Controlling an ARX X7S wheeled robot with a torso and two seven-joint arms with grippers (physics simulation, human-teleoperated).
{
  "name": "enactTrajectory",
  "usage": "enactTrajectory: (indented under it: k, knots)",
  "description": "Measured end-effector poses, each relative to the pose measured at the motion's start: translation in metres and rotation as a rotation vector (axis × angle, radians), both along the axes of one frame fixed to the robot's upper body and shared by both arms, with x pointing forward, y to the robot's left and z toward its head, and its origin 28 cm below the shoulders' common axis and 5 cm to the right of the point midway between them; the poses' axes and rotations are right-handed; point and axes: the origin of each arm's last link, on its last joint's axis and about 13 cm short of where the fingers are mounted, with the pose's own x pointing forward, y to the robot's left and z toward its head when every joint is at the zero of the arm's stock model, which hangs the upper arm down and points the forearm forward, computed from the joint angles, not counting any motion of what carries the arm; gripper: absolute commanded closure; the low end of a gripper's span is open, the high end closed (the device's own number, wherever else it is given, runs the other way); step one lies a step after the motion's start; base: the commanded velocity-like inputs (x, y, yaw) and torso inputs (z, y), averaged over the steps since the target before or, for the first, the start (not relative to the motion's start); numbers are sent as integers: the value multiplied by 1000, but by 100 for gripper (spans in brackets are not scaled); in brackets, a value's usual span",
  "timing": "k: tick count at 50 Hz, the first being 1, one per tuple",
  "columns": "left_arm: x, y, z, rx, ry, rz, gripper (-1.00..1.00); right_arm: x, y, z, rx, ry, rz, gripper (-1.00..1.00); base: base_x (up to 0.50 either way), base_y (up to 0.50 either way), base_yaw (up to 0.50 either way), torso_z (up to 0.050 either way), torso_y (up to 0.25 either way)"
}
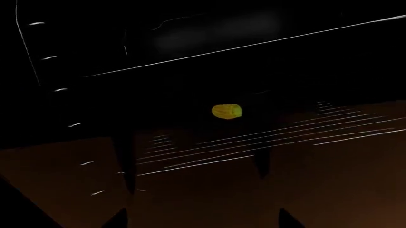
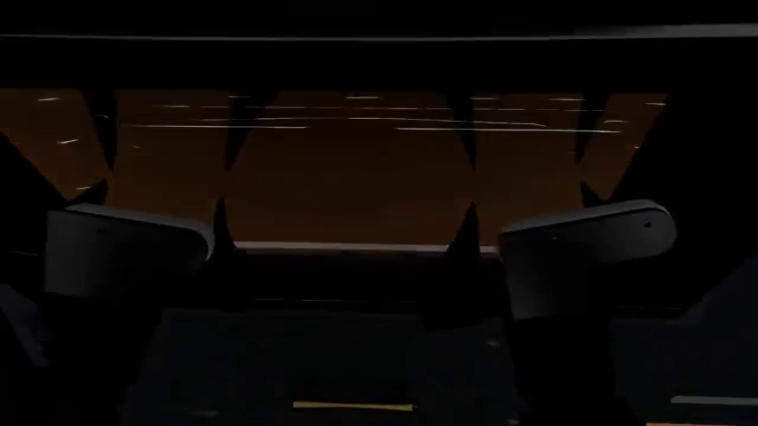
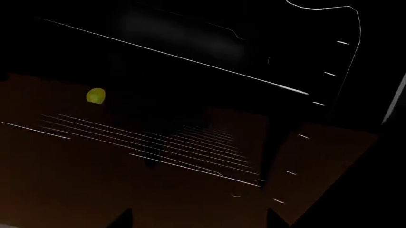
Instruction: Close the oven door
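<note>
Very dim scene; dark brown back wall [image 2: 355, 177], thin wire rack lines [image 2: 355, 120] glinting.

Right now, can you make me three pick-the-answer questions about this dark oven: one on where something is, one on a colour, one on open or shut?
1. Where is the small yellow thing?
A. Inside the oven
B. In a gripper
C. On the floor

2. What colour is the oven's inside?
A. Blue
B. White
C. Brownish orange

3. The oven door is
A. shut
B. open
C. taken off

Answers:
1 A: the yellow thing shows beyond the wire rack.
2 C: the oven's inside glows brownish orange.
3 A: the head view looks straight in through the window of the shut oven door.
</note>
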Motion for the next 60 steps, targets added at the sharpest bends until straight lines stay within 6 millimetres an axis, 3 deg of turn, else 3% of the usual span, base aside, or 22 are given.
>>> enactTrajectory:
  k: [11,24,33,43,60]
  knots:
    - [31,-10,14,-10,6,0,-100,33,-12,9,18,-2,-26,-100,1,0,0,0,0]
    - [81,-28,23,-14,46,-5,-100,86,-27,18,31,13,-61,-100,0,0,0,0,0]
    - [101,-46,27,-3,78,-49,-100,118,-37,21,28,22,-69,-100,0,0,0,0,0]
    - [111,-60,28,34,113,-64,-100,123,-45,14,30,-6,-13,-100,82,0,21,2,0]
    - [111,-65,28,58,115,-45,-100,123,-59,10,8,-32,13,-100,93,-3,11,2,0]
